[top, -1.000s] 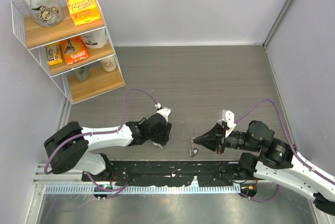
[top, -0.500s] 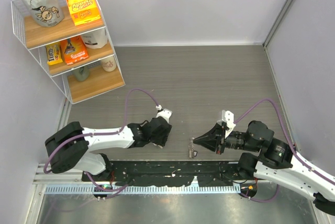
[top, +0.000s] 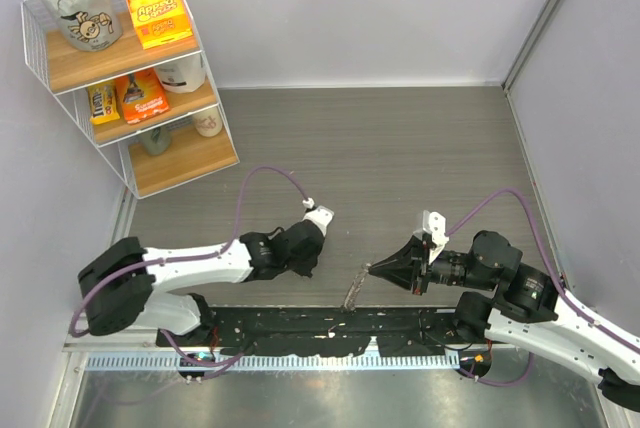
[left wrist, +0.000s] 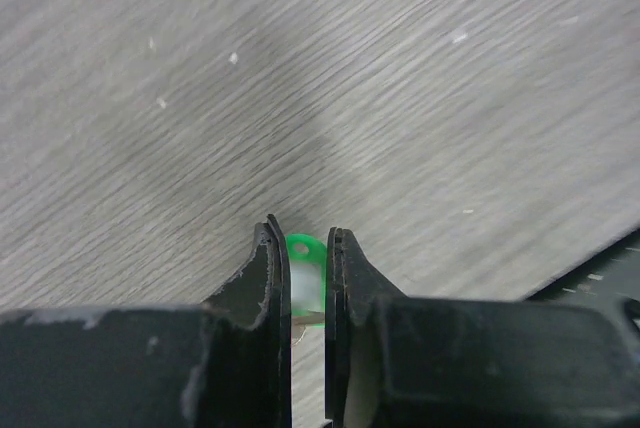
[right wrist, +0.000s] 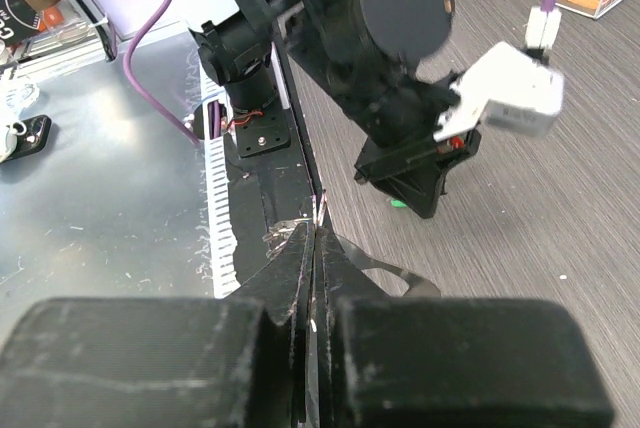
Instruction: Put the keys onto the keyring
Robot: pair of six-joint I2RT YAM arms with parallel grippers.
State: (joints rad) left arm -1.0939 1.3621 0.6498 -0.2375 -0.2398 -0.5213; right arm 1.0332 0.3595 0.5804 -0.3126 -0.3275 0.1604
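At the upper left of the overhead view a wire shelf (top: 182,162) is carrying an orange box (top: 158,13) and a grey bag (top: 80,13) with a cartoon animal on it; their printed writing is too small to read. Low in the left wrist view, the left gripper (left wrist: 303,230) is pinching the green key (left wrist: 303,283), its jaws narrow around the bright head just above the grey wood-grain table (left wrist: 420,78). The overhead view is hiding that key under the gripper, while the right wrist view is showing only a green speck below it. The right gripper (right wrist: 312,240) is pressing its jaws together on the keyring (top: 355,288), which is hanging as a thin glittering strand at lower centre overhead.
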